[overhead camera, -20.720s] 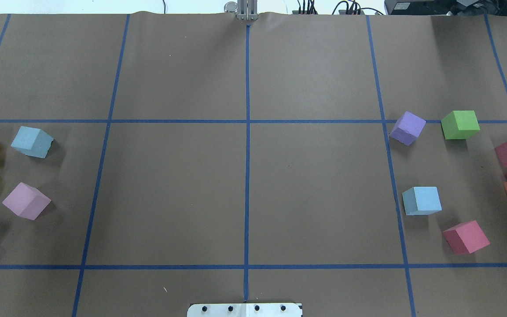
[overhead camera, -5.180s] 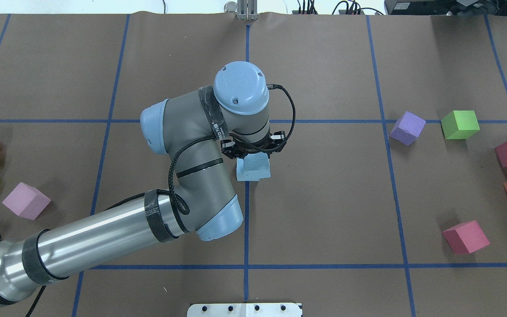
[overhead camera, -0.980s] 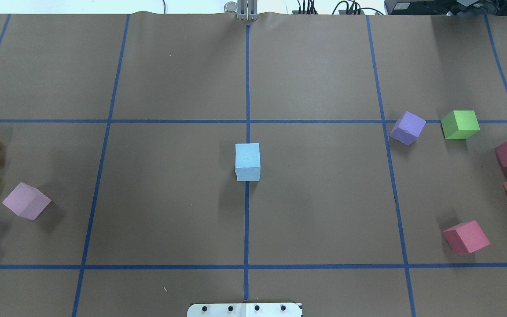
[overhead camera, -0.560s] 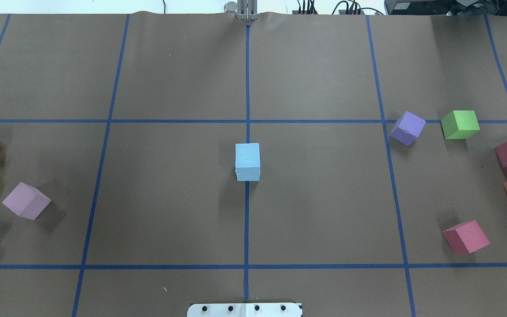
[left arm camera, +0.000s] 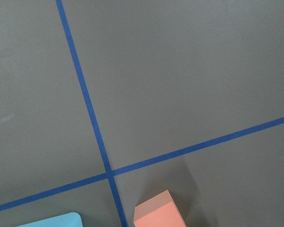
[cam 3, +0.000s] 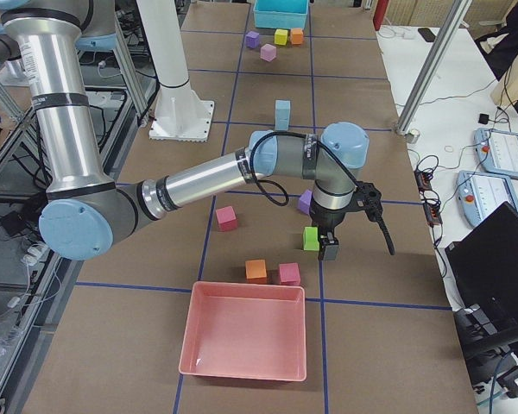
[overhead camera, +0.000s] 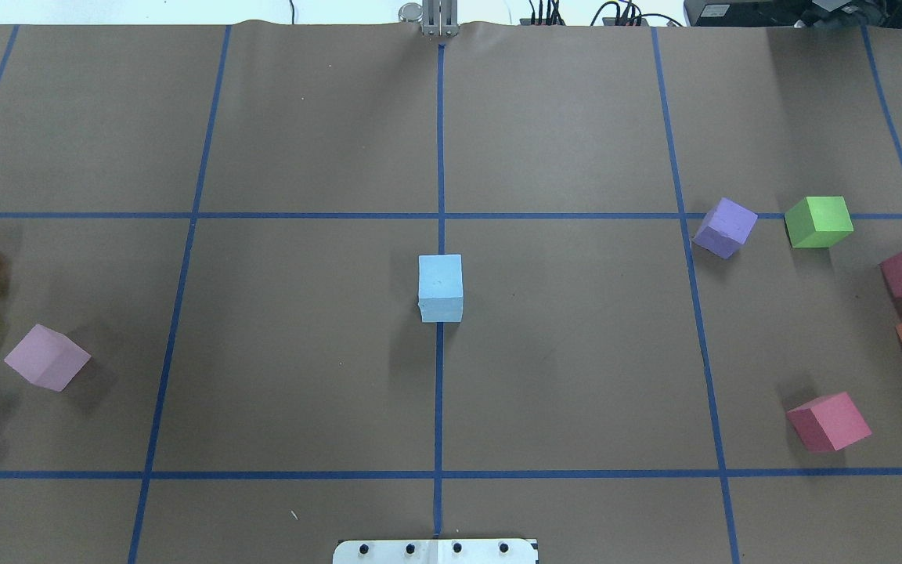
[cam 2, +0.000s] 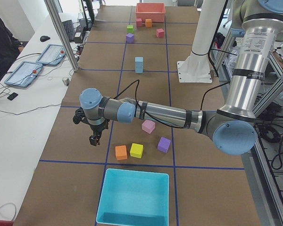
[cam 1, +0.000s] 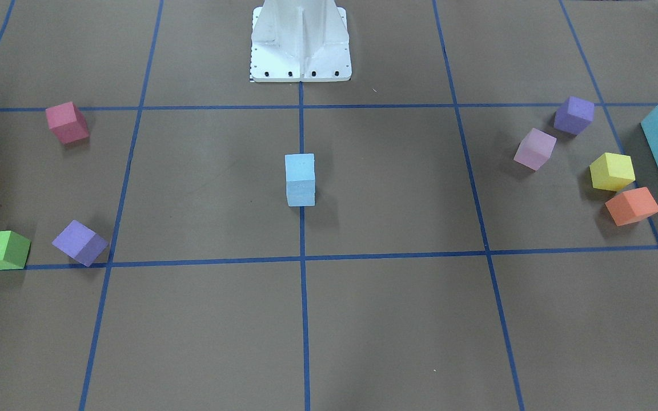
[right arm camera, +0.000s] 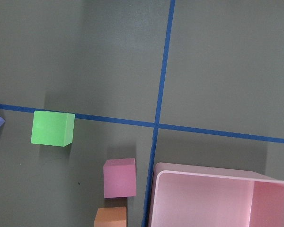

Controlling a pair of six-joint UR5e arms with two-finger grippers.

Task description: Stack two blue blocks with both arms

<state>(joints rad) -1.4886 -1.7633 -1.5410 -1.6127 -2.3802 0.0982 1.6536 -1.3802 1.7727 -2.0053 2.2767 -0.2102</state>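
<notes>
Brown paper [overhead camera: 576, 352] covers the table, ruled into large squares by blue tape lines [overhead camera: 439, 407]. A white desk [cam 2: 30, 110] carrying tablets runs along one side.

The left arm [cam 2: 160, 113] reaches over its end of the table. The left gripper [cam 2: 94, 137] points down near an orange cube [cam 2: 121, 152]; I cannot tell whether its fingers are apart or together. The right arm [cam 3: 207, 177] reaches out at the opposite end. The right gripper [cam 3: 329, 248] hangs just beside a green cube [cam 3: 311, 239], and I cannot tell how its fingers stand either.

A turquoise bin [cam 2: 134, 195] sits at the left end and a pink bin [cam 3: 242, 332] at the right.

At the table's middle, on the centre tape line in front of the white pedestal [cam 1: 300, 40], stand the two blue blocks [cam 1: 300, 180]. They are pale sky-blue matte foam. One sits squarely on the other with edges aligned, making an upright column well apart from both grippers.
</notes>
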